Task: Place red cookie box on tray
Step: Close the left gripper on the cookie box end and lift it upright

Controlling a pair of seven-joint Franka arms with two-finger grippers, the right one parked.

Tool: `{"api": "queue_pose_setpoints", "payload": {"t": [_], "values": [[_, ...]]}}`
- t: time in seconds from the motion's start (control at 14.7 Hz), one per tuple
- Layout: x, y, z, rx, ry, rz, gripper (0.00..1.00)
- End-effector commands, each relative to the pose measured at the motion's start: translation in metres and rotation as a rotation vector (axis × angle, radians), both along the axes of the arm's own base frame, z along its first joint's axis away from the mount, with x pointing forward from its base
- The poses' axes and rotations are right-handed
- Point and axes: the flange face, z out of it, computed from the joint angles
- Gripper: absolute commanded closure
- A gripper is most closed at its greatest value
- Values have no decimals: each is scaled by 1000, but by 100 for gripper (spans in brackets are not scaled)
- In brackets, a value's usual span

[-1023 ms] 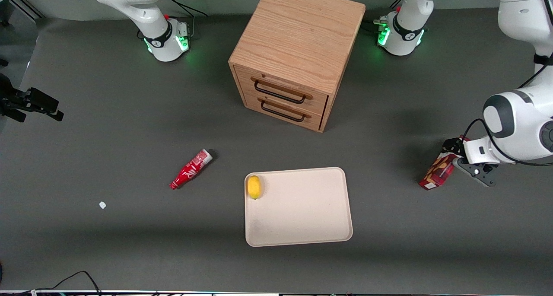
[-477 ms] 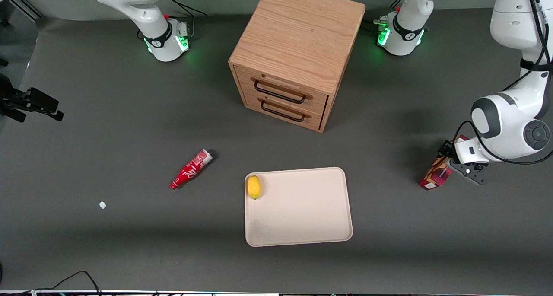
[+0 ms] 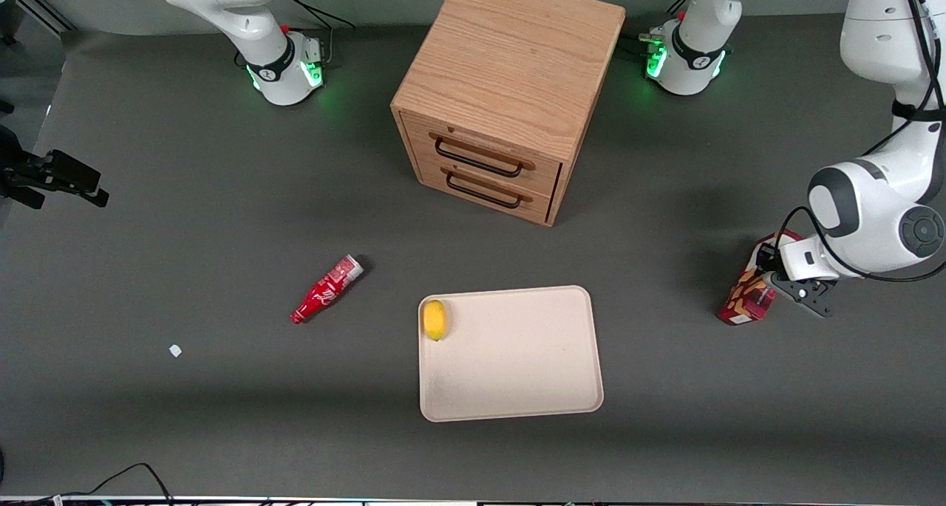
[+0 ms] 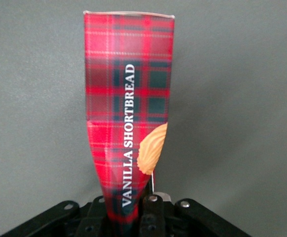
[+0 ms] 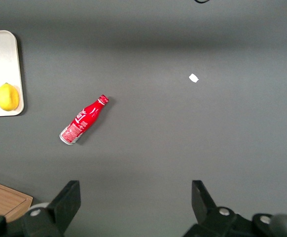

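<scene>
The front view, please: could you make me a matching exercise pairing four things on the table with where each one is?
Things:
1. red cookie box
2. lemon
3. red soda bottle
4. tray

Places:
A. lying on the table toward the parked arm's end
B. on the tray, at its rim
C. in the gripper, toward the working arm's end
D. on the table in front of the drawer cabinet

Pairs: 1-C, 2-B, 3-A, 4-D
</scene>
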Motion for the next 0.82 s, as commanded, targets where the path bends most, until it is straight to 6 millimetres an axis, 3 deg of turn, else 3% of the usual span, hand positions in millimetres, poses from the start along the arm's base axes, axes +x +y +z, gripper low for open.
{"api": "queue_pose_setpoints", "payload": {"t": [0.0,0.14,0.41,0.61,0.75], "values": [[17,0,64,-53,26,-20,100],[25,9,107,-67,44,-9,100],[33,0,210,-68,111,103,100],[33,-21,281,-45,163,228,100],[32,-61,316,-23,181,325,100]]}}
